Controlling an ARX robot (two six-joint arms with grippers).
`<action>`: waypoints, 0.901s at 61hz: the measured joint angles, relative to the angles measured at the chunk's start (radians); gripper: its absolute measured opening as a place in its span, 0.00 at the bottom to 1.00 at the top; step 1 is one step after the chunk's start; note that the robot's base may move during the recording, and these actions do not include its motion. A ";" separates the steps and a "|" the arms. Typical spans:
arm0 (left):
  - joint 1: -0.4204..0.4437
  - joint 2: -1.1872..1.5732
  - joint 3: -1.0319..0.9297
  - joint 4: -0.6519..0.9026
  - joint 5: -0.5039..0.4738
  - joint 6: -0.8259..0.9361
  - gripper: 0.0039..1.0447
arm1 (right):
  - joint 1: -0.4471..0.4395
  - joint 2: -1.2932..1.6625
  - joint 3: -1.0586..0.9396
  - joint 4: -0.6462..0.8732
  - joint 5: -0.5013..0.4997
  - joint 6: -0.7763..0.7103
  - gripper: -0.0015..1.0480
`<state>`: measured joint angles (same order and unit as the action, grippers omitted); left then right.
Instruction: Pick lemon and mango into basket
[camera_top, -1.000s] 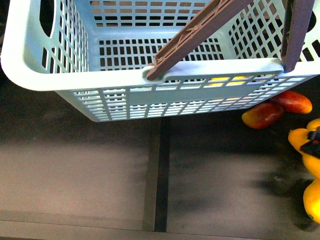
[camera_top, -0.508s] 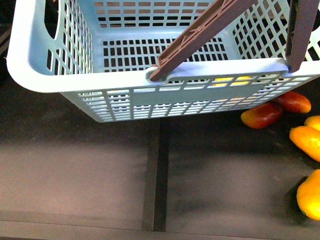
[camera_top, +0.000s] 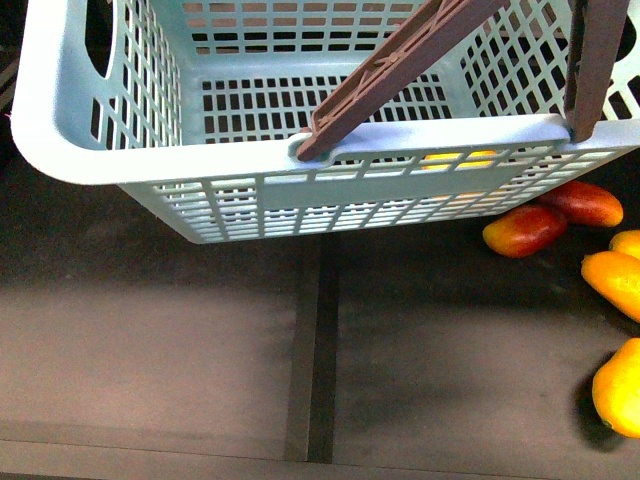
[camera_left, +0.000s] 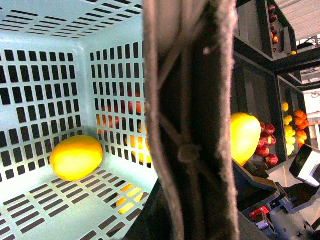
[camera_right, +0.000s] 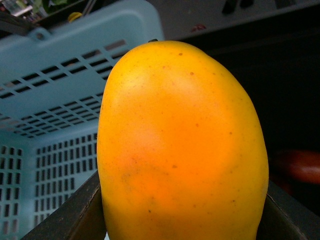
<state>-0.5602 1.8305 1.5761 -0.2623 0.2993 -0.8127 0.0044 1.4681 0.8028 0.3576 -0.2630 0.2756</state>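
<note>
The pale aqua basket (camera_top: 60, 130) hangs above the dark table, its brown handles (camera_top: 390, 70) raised. My left gripper (camera_left: 187, 212) is shut on a handle (camera_left: 190, 100), which fills the left wrist view. The yellow lemon (camera_left: 76, 157) lies on the basket's slotted floor (camera_left: 30, 210) near a corner. My right gripper (camera_right: 182, 222) is shut on the yellow-orange mango (camera_right: 180, 145), a dark finger (camera_right: 75, 215) on each side. The mango (camera_left: 245, 136) is held upright just outside the basket wall (camera_right: 60, 65). Neither gripper shows in the front view.
Two red-and-yellow mangoes (camera_top: 525, 230) (camera_top: 585, 203) lie on the table under the basket's right end. More yellow-orange fruits (camera_top: 612, 280) (camera_top: 618, 390) lie at the right edge. A seam (camera_top: 312, 350) runs down the table. Shelves of fruit (camera_left: 292, 125) stand beyond.
My right gripper has left the right edge of the front view, taking one yellow fruit from the pile there. The basket has stayed in about the same place.
</note>
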 joint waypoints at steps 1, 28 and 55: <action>0.000 0.000 0.000 0.000 0.000 0.000 0.04 | 0.009 0.002 0.006 0.002 0.006 0.004 0.60; 0.000 0.000 0.000 0.000 0.003 0.000 0.04 | 0.231 0.140 0.118 0.040 0.183 -0.013 0.79; 0.000 0.000 0.000 -0.001 -0.005 0.000 0.04 | 0.111 -0.055 -0.032 0.031 0.222 0.020 0.92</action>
<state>-0.5598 1.8309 1.5761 -0.2630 0.2947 -0.8127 0.1158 1.4128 0.7712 0.3885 -0.0410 0.2958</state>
